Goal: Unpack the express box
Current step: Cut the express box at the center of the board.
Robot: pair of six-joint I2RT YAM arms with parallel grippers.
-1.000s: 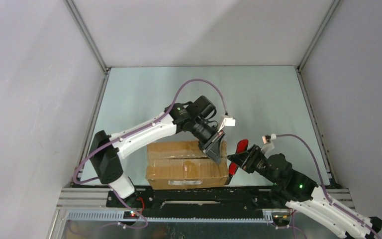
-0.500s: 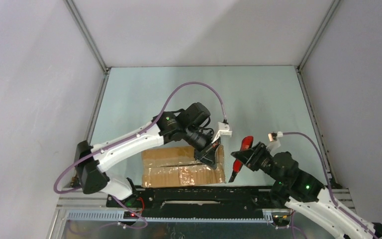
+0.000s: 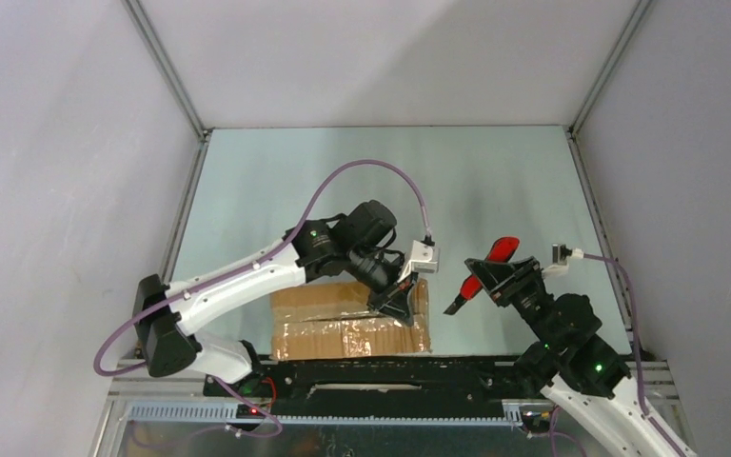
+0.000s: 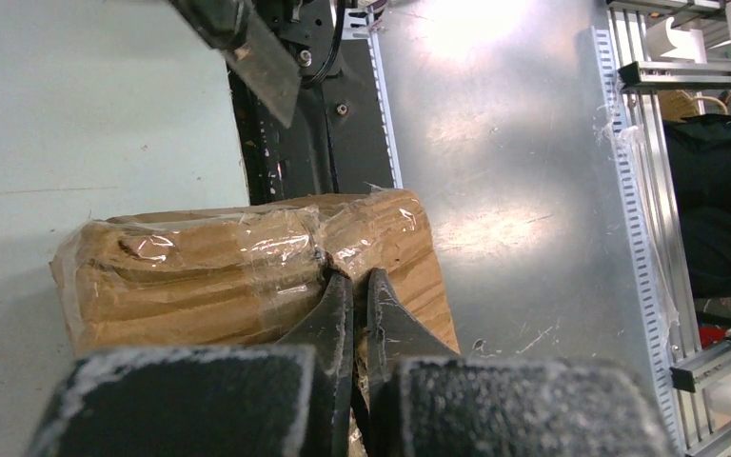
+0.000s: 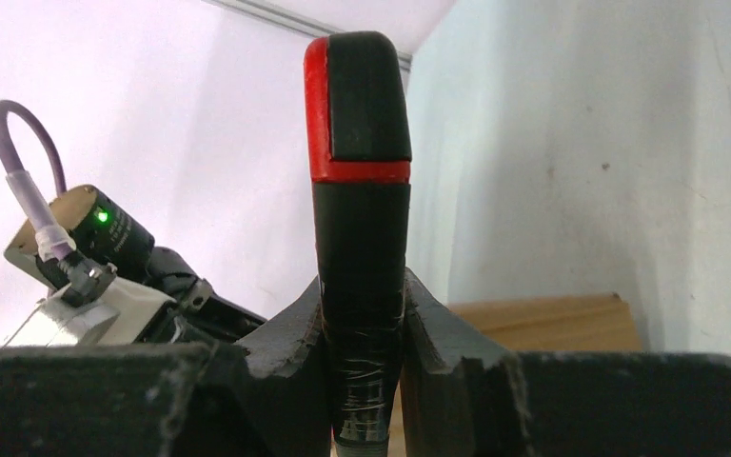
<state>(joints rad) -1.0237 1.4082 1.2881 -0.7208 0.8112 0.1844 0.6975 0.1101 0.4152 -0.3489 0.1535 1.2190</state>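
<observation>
The express box [image 3: 338,324], brown cardboard wrapped in clear tape, lies at the table's near edge; the left wrist view shows its taped end [image 4: 238,276]. My left gripper [image 3: 395,305] is shut, its tips [image 4: 352,283] pressed into the tape seam at the box's right end. Whether anything thin is pinched between them I cannot tell. To the right of the box and above the table, my right gripper [image 3: 495,276] is shut on a knife [image 3: 481,276] with a red-and-black handle [image 5: 362,209]. Its blade [image 3: 454,307] points down-left toward the box and also shows in the left wrist view [image 4: 262,62].
A black mounting rail [image 3: 390,371] and a metal plate [image 4: 495,190] run along the near edge just in front of the box. Grey enclosure walls [image 3: 76,190] stand on the left, right and far sides of the pale green tabletop [image 3: 390,181].
My left gripper has shut at the box's right end, and the arm drew toward the near left, shifting the box slightly. My right gripper rose and moved right with the knife.
</observation>
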